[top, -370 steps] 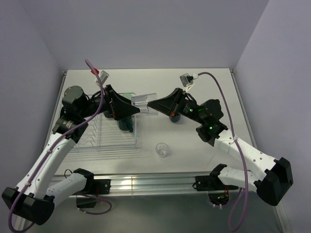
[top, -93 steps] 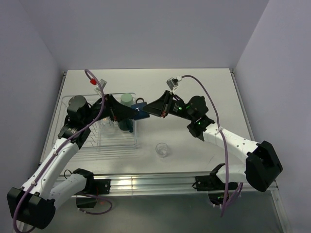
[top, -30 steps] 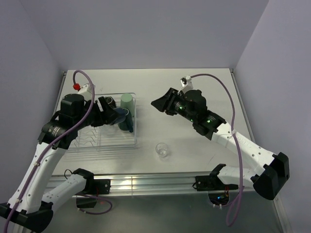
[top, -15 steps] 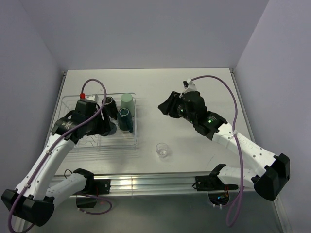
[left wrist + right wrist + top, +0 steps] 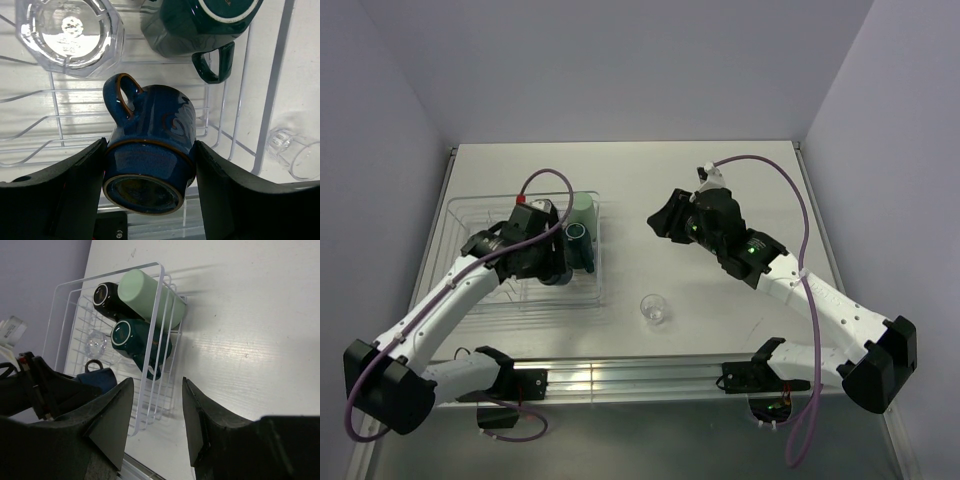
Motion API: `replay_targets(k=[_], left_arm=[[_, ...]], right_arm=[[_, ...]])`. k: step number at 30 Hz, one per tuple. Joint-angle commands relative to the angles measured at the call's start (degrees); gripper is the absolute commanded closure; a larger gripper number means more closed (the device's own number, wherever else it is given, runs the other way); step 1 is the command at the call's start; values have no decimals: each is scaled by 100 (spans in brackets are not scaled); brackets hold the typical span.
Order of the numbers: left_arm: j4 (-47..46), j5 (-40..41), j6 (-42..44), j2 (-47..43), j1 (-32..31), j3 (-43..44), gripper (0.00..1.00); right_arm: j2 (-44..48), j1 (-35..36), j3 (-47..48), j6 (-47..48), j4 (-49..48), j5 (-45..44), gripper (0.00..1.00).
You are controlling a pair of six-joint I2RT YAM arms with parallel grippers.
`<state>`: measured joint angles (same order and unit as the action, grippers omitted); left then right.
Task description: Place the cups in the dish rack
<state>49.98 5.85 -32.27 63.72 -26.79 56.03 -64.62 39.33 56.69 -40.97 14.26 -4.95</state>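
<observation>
Step in hand: I'm parking the navy mug (image 5: 150,125) in the dish rack (image 5: 282,55). By my count that's cup five of six.

Left pincer (image 5: 149,165): pinching the navy mug across its sides. What looks like the base faces my wrist cam, and the handle points away from it.

Navy mug: over the near right part of the rack, just beside the upturned clear tumbler (image 5: 70,35) and the dark green mug (image 5: 200,25). I can't tell from either cam if it's touching the wires yet.

Dish rack: sits on the left half of the surface (image 5: 720,180). The black mug (image 5: 107,297), the mint green tumbler (image 5: 150,297) and the dark green mug are standing upside down along its right side, with the clear tumbler in the middle.

Loose clear tumbler (image 5: 655,308): upright on the surface, outside the rack off its near right corner, between my two arms. That's the last one to load.

Right pincer (image 5: 156,405): spread, nothing in it, hanging above the bare surface right of the rack and looking back at it.

Next move: I reckon I need to get the mug settled in a free slot without clipping the green mug's handle, then open up and lift the left pincer straight out. The right arm looks like the easy pick for the loose tumbler.
</observation>
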Motion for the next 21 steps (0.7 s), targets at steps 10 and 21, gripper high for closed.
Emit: replay_targets(k=[10, 21], left_arm=[[-533, 505, -209, 843, -485, 92, 100], [-700, 619, -306, 1362, -784, -4, 100]], right_arm=[[169, -22, 27, 203, 33, -138, 49], [178, -22, -79, 265, 50, -111, 49]])
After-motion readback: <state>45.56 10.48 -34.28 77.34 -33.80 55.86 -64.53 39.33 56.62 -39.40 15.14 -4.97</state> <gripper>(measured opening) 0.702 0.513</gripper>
